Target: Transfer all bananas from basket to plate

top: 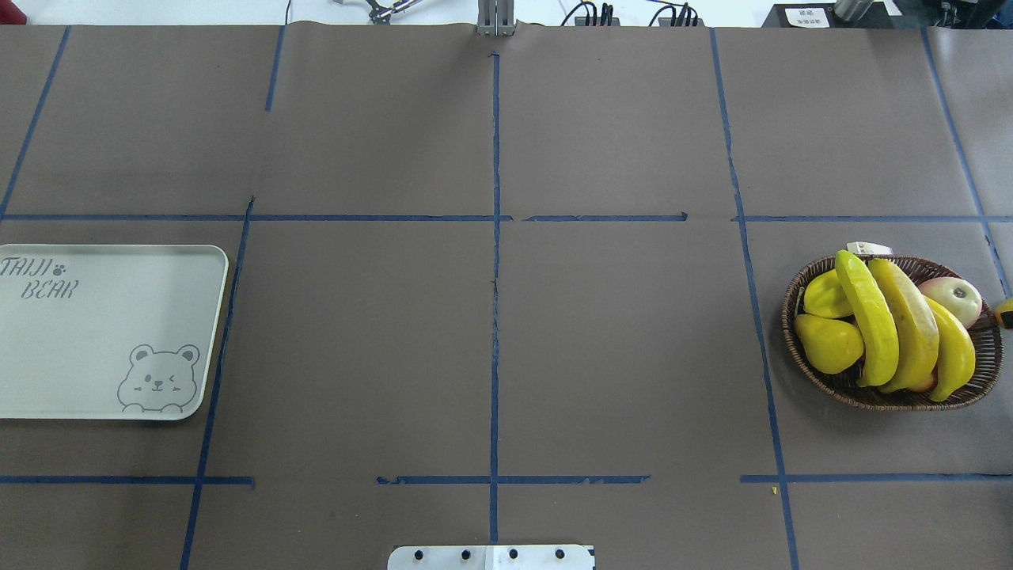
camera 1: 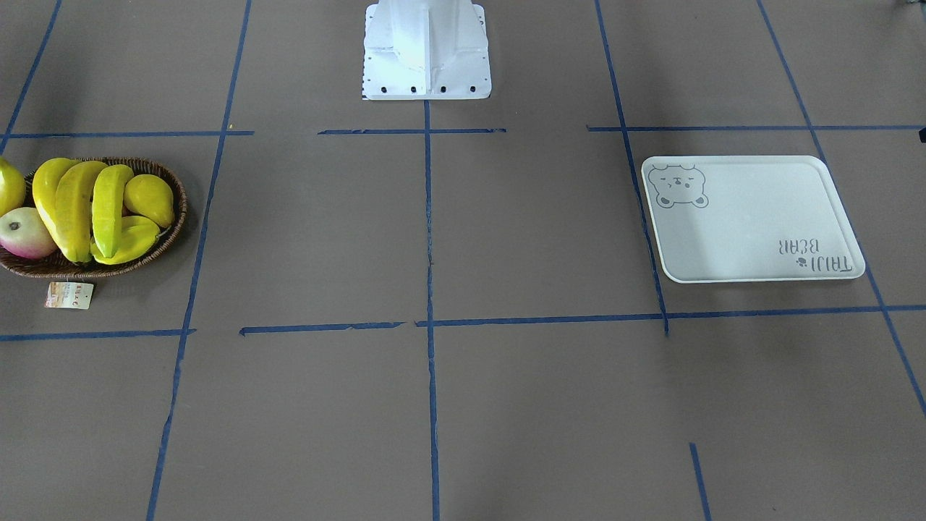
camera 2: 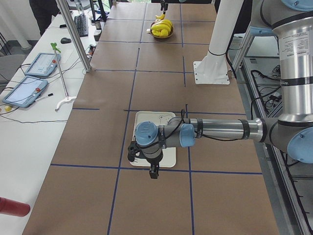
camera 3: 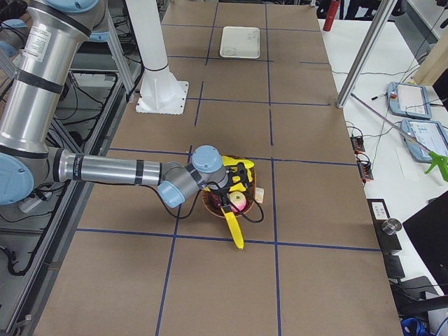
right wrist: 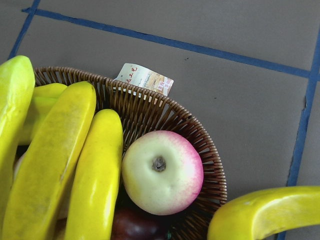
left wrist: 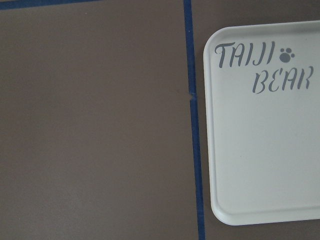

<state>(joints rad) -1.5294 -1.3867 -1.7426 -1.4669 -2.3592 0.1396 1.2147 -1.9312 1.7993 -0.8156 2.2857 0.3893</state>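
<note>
Three bananas lie side by side in the wicker basket at the table's right end. They also show close up in the right wrist view, bananas in the basket. A fourth banana hangs tilted off the basket's outer side, under my right gripper; I cannot tell whether the fingers are shut on it. Its end, the fourth banana, fills the wrist view's lower right. The bear plate lies bare at the left end. My left gripper hovers over the plate's outer edge; its state cannot be told.
In the basket there are also a pink-and-cream apple, a ridged starfruit and a pear-shaped yellow fruit. A paper tag lies beside the basket. The robot's white base stands at mid-table.
</note>
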